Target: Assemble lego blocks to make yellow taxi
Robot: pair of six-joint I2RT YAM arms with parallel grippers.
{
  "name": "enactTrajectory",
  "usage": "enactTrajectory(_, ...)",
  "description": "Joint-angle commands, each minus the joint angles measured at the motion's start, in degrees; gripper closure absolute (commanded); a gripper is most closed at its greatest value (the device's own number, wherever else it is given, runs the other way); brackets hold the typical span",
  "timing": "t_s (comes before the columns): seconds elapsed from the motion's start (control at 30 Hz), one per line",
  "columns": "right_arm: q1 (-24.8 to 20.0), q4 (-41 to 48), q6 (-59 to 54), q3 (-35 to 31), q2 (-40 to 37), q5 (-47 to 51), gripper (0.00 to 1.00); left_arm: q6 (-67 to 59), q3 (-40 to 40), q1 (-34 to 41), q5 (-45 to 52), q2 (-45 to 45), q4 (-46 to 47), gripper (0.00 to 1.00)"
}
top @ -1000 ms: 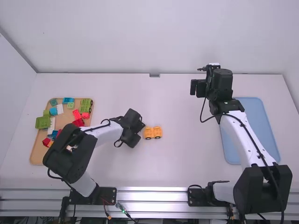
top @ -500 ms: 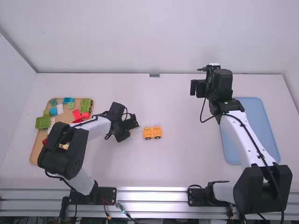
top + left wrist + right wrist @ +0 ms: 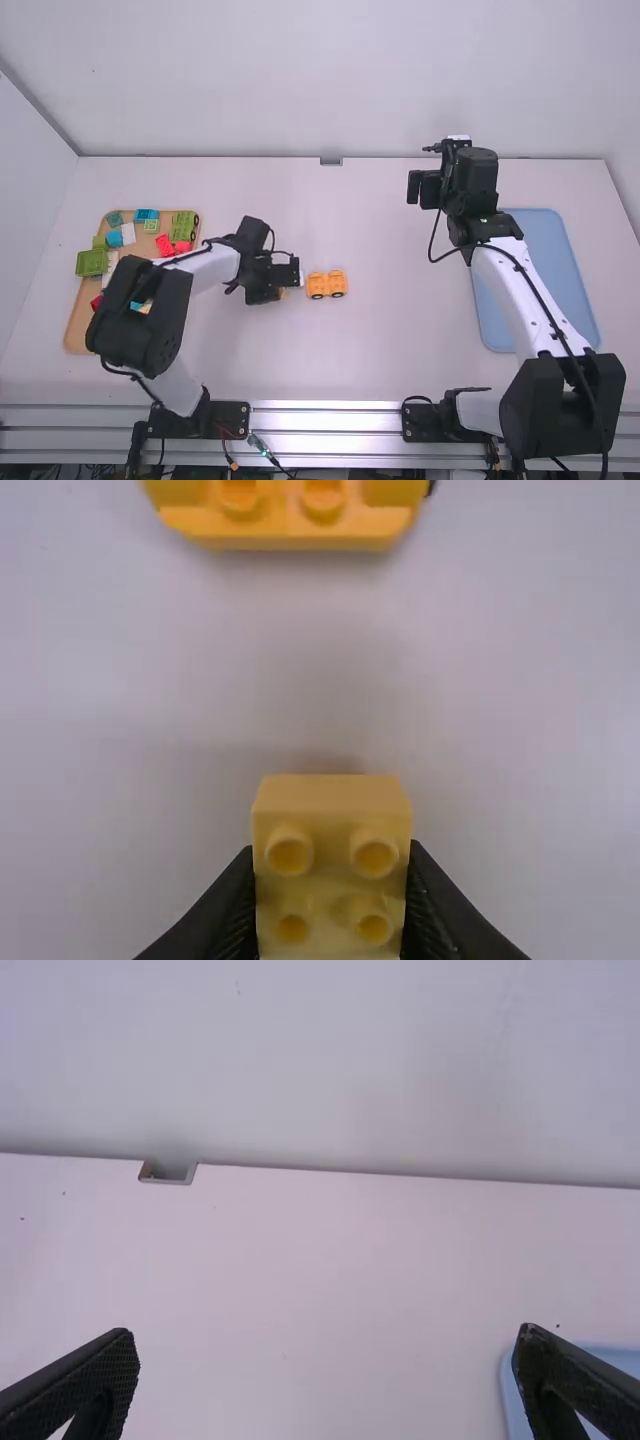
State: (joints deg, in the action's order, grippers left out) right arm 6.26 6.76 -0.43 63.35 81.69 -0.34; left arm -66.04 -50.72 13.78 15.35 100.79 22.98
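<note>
Yellow block (image 3: 330, 815) pinched in the left gripper (image 3: 331, 849), beside the car base (image 3: 327, 284) on the table (image 3: 390, 350), likely needs lining up and pressing on next; the right gripper (image 3: 328, 1333) gapes wide, empty.

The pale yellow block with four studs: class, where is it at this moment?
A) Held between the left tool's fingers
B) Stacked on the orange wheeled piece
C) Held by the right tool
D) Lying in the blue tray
A: the pale yellow block sits between the left tool's two fingers, one against each side.
</note>
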Motion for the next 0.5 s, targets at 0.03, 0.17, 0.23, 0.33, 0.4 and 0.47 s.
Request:
enactTrajectory(0.03, 0.17, 0.2, 0.24, 2.19, 0.83, 0.15, 0.01, -1.38, -4.17, 0.07, 0.24, 3.65, 3.04, 0.89)
enactTrajectory(0.17, 0.17, 0.94, 0.22, 2.19, 0.83, 0.2, 0.01, -1.31, -6.73, 0.07, 0.28, 5.9, 5.9, 0.92)
enactTrajectory(0.23, 0.17, 1.11, 0.24, 2.19, 0.83, 0.22, 0.01, -1.31, -6.75, 0.09, 0.28, 5.88, 5.88, 0.85)
enactTrajectory(0.33, 0.17, 1.14, 0.24, 2.19, 0.83, 0.24, 0.01, -0.79, -6.23, 0.09, 0.24, 5.88, 4.37, 0.22)
enactTrajectory(0.4, 0.17, 1.05, 0.22, 2.19, 0.83, 0.2, 0.01, 1.2, -5.84, 0.09, 0.22, 5.88, 2.99, 0.01)
enactTrajectory(0.47, 0.17, 1.09, 0.22, 2.19, 0.83, 0.2, 0.01, 3.58, -5.99, 0.09, 0.22, 5.88, 2.69, 0.01)
